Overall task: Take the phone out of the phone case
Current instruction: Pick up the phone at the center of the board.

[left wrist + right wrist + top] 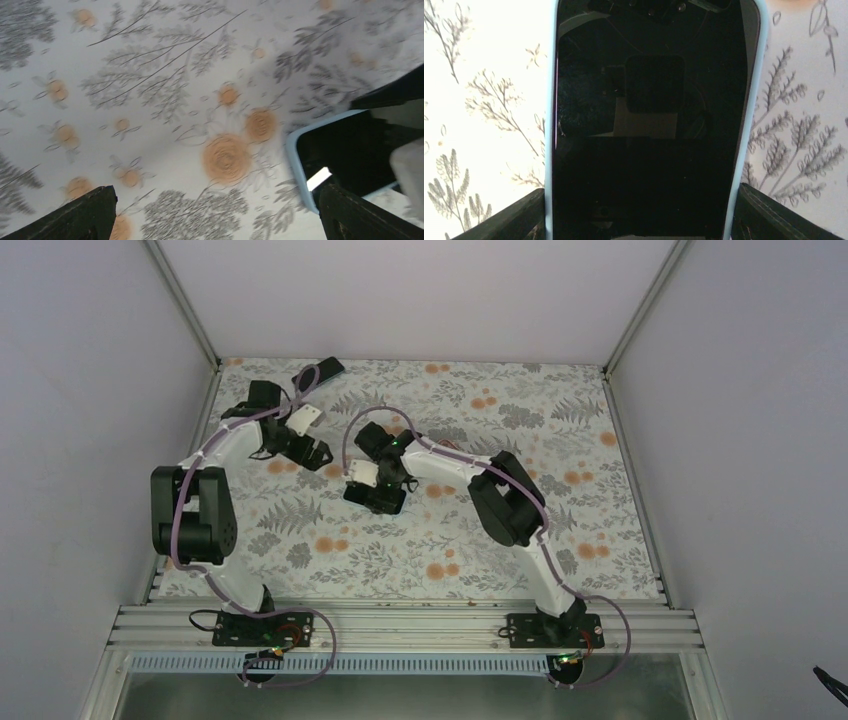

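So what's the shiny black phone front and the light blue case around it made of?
The shiny black phone front looks like glass: smooth, glossy, with mirror-like reflections. The light blue case looks like soft matte rubber or plastic, maybe silicone: no shine, rounded rim.

**Colours and patterns, bench contents**

- Table cover (590, 470): off-white ground, grey fern and leaf sprays, scattered orange blooms.
- Phone (649, 150): glossy black face.
- Phone case (549, 150): pale blue rim.
- Left arm (225, 445), right arm (450, 465): white links, black joints and housings.
- Cables (178, 525): dull mauve.
- Base rail (400, 625): bare silver metal.
- Walls (80, 390): plain pale grey-lilac.
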Controlling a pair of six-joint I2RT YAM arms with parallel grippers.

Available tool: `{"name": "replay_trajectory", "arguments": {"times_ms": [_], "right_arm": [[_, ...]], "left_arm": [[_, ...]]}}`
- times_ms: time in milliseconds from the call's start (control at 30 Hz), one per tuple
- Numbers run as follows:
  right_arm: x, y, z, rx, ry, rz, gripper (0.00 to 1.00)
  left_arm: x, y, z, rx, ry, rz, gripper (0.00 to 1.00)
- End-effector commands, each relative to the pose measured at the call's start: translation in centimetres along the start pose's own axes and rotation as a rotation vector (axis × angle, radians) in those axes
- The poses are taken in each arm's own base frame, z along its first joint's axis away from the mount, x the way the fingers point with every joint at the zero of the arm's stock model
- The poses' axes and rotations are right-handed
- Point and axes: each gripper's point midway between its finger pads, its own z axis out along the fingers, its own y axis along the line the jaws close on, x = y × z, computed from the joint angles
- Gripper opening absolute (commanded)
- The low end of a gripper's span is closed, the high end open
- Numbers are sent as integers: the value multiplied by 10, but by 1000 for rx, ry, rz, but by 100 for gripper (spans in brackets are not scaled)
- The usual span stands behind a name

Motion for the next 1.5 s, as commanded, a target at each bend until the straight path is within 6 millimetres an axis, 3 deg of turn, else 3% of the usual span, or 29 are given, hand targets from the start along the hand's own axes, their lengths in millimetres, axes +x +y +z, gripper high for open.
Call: {"name": "replay_trajectory", "arguments": {"times_ms": [0, 267, 467, 567, 700, 767, 967, 1233, 1467], "right_arm": [[11, -16, -28, 75, 24, 20, 27], [-15, -40, -99, 173, -93, 27, 30], [-23, -51, -106, 196, -113, 37, 34], [-30, -58, -103, 206, -122, 36, 34], [-36, -76, -105, 244, -147, 55, 34], [-39, -82, -106, 251, -162, 62, 34], [-37, -103, -95, 284, -162, 82, 34], [-47, -111, -96, 294, -194, 74, 33], [-53, -112, -105, 297, -212, 66, 33]], "left_arm": [[-10, -35, 1, 264, -12, -67, 100], [-33, -53, 20, 514, 17, -152, 100], [-57, -63, 35, 655, 30, -231, 100], [-79, -63, 31, 727, 8, -251, 100], [-86, -71, 31, 788, 21, -267, 99], [-83, -75, 33, 812, 33, -273, 95], [-84, -82, 27, 883, 37, -279, 69], [-90, -80, 26, 876, 20, -254, 34], [-92, -79, 39, 867, 45, -263, 30]]}}
